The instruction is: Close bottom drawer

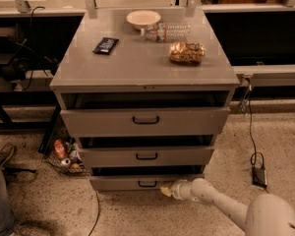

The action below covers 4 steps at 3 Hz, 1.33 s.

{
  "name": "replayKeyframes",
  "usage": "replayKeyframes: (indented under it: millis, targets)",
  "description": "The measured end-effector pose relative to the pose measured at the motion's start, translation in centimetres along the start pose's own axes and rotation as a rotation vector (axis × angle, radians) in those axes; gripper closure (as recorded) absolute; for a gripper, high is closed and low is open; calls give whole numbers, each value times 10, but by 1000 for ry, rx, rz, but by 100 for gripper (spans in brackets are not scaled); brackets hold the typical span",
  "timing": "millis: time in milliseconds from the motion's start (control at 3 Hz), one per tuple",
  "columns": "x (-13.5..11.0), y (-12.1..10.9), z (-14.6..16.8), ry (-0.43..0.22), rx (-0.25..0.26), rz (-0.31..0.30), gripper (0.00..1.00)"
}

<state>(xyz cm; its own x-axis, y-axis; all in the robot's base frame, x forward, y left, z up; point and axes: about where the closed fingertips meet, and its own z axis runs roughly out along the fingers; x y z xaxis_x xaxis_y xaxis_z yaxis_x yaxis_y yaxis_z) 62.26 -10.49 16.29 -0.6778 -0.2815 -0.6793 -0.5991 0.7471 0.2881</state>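
The grey cabinet (142, 63) has three drawers. The bottom drawer (128, 183) is the slimmest, with a small black bar handle (147, 184), and stands slightly out from the cabinet. My gripper (166, 191) is at the end of a white arm that comes in from the lower right. Its yellowish tip is against the drawer's front panel, just right of the handle. The middle drawer (146, 157) and top drawer (145, 120) also stand a little open.
On the cabinet top lie a white bowl (143, 18), a water bottle (168, 32), a snack bag (187, 53) and a dark packet (105, 45). A wire basket of cans (64, 156) sits on the floor at left. A cable and power adapter (260, 175) lie at right.
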Motion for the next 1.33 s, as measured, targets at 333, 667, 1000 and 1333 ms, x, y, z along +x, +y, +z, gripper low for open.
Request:
replayKeyframes:
  millis: [333,667,1000,1333]
  targets:
    - [-22,-19,8,-44,5,-29,100]
    - [-23,-21,7,-50,8,-34,100]
    - [-6,-31,-40,-79,23,-35,100]
    - [22,-26,-102,-90,56,1,100]
